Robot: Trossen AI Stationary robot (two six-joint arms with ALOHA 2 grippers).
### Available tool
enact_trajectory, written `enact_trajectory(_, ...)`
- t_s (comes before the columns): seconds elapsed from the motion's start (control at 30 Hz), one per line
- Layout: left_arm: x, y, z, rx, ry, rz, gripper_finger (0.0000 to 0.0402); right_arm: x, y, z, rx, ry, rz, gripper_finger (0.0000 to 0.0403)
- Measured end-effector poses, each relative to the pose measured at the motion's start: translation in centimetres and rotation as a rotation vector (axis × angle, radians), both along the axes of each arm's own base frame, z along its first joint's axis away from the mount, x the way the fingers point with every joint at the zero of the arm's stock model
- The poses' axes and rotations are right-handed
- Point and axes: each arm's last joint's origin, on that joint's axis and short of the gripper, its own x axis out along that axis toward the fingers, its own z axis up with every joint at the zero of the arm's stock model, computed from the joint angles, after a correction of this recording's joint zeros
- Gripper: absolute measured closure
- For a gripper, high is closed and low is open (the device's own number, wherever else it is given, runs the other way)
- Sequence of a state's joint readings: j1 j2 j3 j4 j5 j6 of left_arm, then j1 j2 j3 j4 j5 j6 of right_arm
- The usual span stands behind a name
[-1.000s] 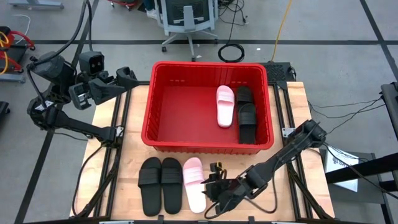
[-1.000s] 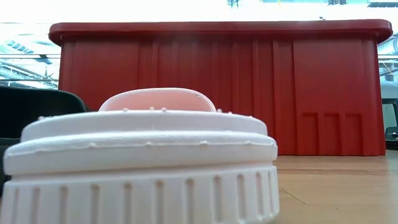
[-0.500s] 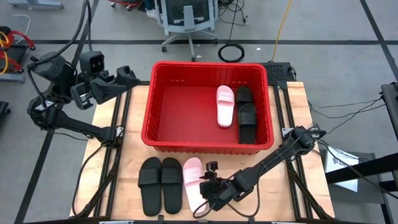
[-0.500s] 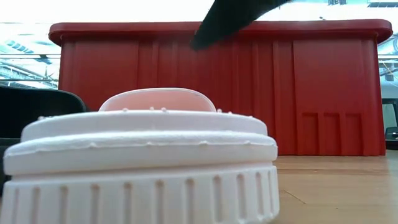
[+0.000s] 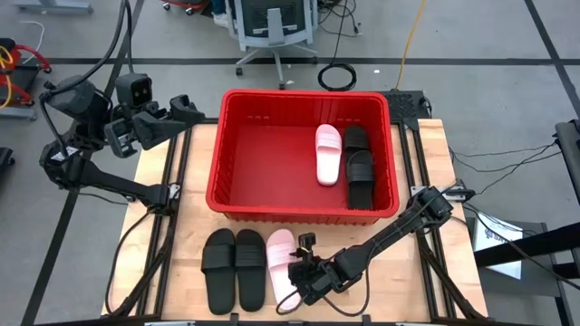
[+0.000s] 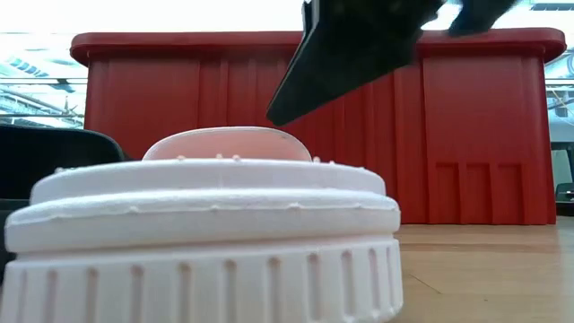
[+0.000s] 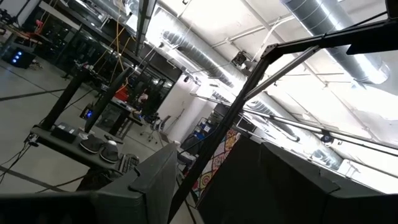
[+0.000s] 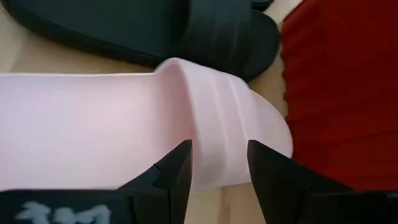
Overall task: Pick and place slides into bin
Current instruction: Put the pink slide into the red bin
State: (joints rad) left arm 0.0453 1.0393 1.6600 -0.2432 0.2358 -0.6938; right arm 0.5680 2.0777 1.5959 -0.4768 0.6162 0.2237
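On the wood near the front edge lie two black slides and one pale pink slide, soles down. My right gripper hangs open just above the pink slide, slanting down from the table's right. One fingertip stands behind the strap and the other before it. In the low view its dark tip hangs a little above the strap. The red bin holds a pink slide and two black ones. My left gripper waits open, raised at the far left.
The bin stands right behind the row of slides, its near wall close to their toes. Bare wood lies to the right of the pink slide. An office chair and cables are on the floor beyond the table.
My right gripper has sunk and gone a little toward the bin, over the pink slide's strap, tipping further downward. It has come into the low view from above. The slides have not moved.
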Motion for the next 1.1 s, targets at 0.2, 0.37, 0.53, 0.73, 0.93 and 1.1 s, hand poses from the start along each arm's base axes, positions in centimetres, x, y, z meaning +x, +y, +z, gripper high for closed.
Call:
enact_trajectory(0.2,0.0,0.0,0.0,-0.001,0.000,0.000,0.0174,0.8,-0.9,0.0,0.032,0.013,0.025,0.0259)
enact_trajectory(0.37,0.0,0.0,0.0,-0.015,0.003,-0.005,0.0174,1.0,-0.5,0.2,0.069,-0.012,0.068,0.0259)
enact_trajectory(0.53,0.0,0.0,0.0,-0.019,0.003,-0.006,0.0174,0.7,-0.5,-0.5,0.044,0.010,0.090,0.0259)
enact_trajectory(0.73,0.0,0.0,0.0,-0.021,0.004,-0.006,0.0174,0.3,-1.1,-1.6,0.026,0.043,0.074,0.0259)
enact_trajectory(0.93,0.0,0.0,0.0,-0.021,0.004,-0.007,0.0174,0.3,-2.1,-2.2,-0.003,0.046,0.033,0.0259)
enact_trajectory(1.1,0.0,0.0,0.0,-0.020,0.004,-0.006,0.0174,0.7,-3.2,-2.5,-0.016,0.039,-0.006,0.0259)
